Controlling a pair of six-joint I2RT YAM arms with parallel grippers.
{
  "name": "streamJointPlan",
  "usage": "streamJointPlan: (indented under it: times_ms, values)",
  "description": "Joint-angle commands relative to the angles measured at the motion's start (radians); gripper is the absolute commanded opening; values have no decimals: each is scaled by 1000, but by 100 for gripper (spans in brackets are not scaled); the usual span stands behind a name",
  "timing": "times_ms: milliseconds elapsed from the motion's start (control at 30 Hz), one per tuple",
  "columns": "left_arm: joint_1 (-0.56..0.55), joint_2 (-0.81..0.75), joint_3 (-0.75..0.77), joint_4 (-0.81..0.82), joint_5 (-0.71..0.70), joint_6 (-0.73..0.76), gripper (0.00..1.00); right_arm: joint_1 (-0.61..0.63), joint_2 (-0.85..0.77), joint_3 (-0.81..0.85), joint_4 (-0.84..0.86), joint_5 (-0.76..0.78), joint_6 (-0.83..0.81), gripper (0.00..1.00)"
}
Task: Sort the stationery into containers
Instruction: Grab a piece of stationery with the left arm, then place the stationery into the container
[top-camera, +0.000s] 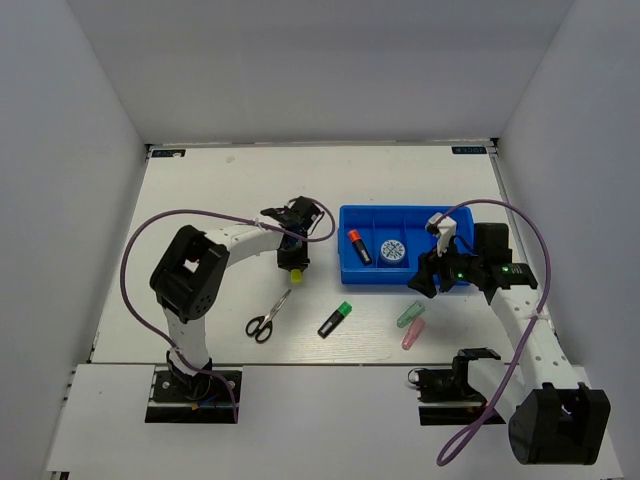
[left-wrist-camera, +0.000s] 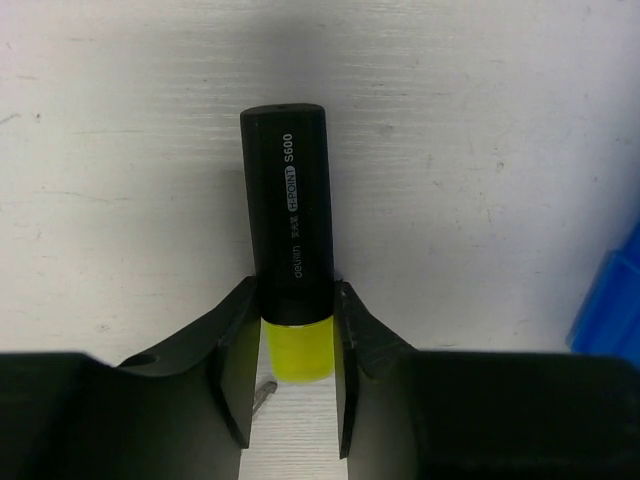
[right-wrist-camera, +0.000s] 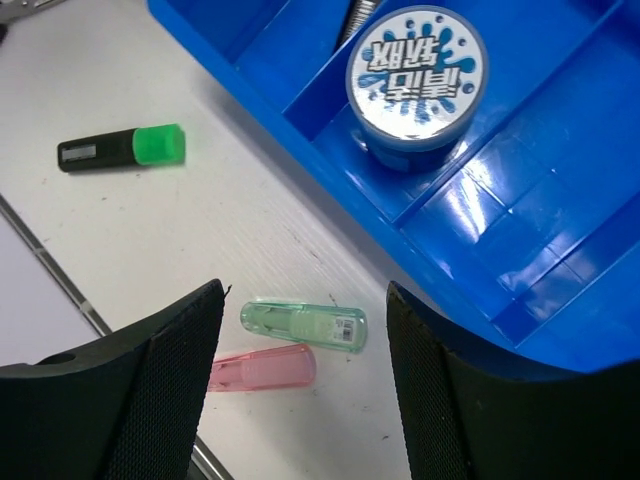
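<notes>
While my left jaws clamp on the yellow-ended marker (left-wrist-camera: 290, 230), they pinch it just where the black barrel meets the yellow end, one finger on each side. The barrel points away from my wrist over the white counter (top-camera: 200, 200). I cannot tell whether the marker rests on the counter or hangs just above it. From above, this marker sits left of the blue bin (top-camera: 345, 262), near its left wall but apart from it.

My right jaws stand wide open with nothing between them. They hover at the near edge of the bin, over two small pieces lying side by side on the counter: the pale green piece (right-wrist-camera: 303, 325) and the pink piece (right-wrist-camera: 262, 368), which nearly touch, the green one closer to the bin.

Inside the bin, the blue-and-white disc (right-wrist-camera: 416, 70) lies flat in one compartment. The orange-ended marker (top-camera: 358, 246) lies in the compartment to its left, with a divider between them.

Out on the counter, the green-ended marker (top-camera: 335, 319) lies near the bin's near left corner, and the black-handled scissors (top-camera: 268, 317) lie further left, closed.
</notes>
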Motion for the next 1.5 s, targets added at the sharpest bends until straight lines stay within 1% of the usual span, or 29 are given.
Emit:
streamJointPlan:
  times_ms: [0, 33, 133, 233, 267, 333, 367, 433, 467, 533, 567, 667, 700, 767, 800, 833, 900, 933, 1033, 1100, 1133, 1200, 1233, 1300, 1333, 1367, 1400, 1433, 1467]
  values:
    - [-2, 6, -18, -23, -40, -11, 24, 4, -22, 44, -31, -62, -34, 69]
    - [-4, -3, -18, -25, -42, -10, 15, 3, -23, 44, -28, -63, -35, 69]
    - [-16, -64, -7, -37, -39, 8, 9, 3, -29, 42, -34, -76, -42, 66]
    - [-50, -141, 54, -48, -17, 47, 8, 6, -29, 44, -71, -135, -83, 43]
    - [-64, -150, 111, -52, -10, 71, 8, 9, -28, 44, -98, -180, -144, 25]
    - [-94, -167, 148, -46, 27, 79, 8, 9, -29, 42, -175, -264, -248, 8]
    - [-102, -165, 209, -37, 38, 87, 8, 9, -29, 39, -196, -317, -323, 2]
    - [-131, -140, 252, -34, 79, 90, 8, 10, -34, 27, -250, -382, -393, 2]
    - [-142, -127, 316, -28, 101, 91, 9, 9, -37, 21, -288, -417, -499, 2]
    - [-160, -80, 364, -35, 109, 93, 9, 12, -40, 10, -313, -444, -538, 9]
    - [-165, -51, 428, -45, 116, 91, 9, 9, -46, 7, -316, -450, -564, 12]
    - [-176, 32, 503, -46, 129, 81, 13, 10, -55, 1, -313, -436, -572, 23]
    - [-177, 51, 516, -46, 129, 76, 13, 12, -57, -1, -310, -436, -569, 23]
    - [-180, 87, 553, -52, 138, 64, 15, 10, -59, -5, -304, -425, -559, 32]
    - [-182, 97, 557, -51, 136, 61, 19, 9, -56, -7, -293, -425, -555, 36]
    - [-183, 103, 565, -54, 139, 55, 22, 12, -57, -8, -289, -419, -551, 44]
    - [-191, 118, 570, -60, 129, 51, 28, 15, -57, -5, -279, -407, -540, 51]
    - [-190, 123, 567, -62, 126, 51, 33, 17, -52, -4, -273, -405, -539, 57]
    - [-191, 126, 550, -59, 122, 50, 51, 27, -46, 4, -295, -408, -586, 61]
    - [-190, 120, 539, -52, 118, 51, 58, 43, -31, 13, -330, -435, -722, 62]
    - [-191, 120, 541, -57, 115, 56, 64, 43, -23, 13, -354, -448, -750, 64]
    - [-191, 106, 542, -58, 112, 62, 72, 49, 1, 12, -403, -455, -895, 66]
    - [-194, 103, 547, -58, 112, 65, 72, 52, 9, 15, -413, -455, -931, 66]
    - [-194, 83, 541, -63, 109, 74, 72, 64, 43, 22, -439, -456, -1064, 66]
    - [-199, 62, 542, -69, 107, 78, 50, 67, 64, 33, -497, -467, -1127, 66]
    - [-200, 27, 535, -71, 106, 85, 32, 78, 76, 41, -561, -468, -1257, 66]
    - [-212, 14, 515, -72, 81, 91, 19, 82, 125, 66, -595, -482, -1401, 64]
    - [-220, -56, 504, -74, 67, 97, 12, 89, 145, 76, -638, -482, -1496, 64]
    - [-240, -114, 454, -86, 31, 114, 8, 108, 218, 121, -760, -476, -1708, 62]
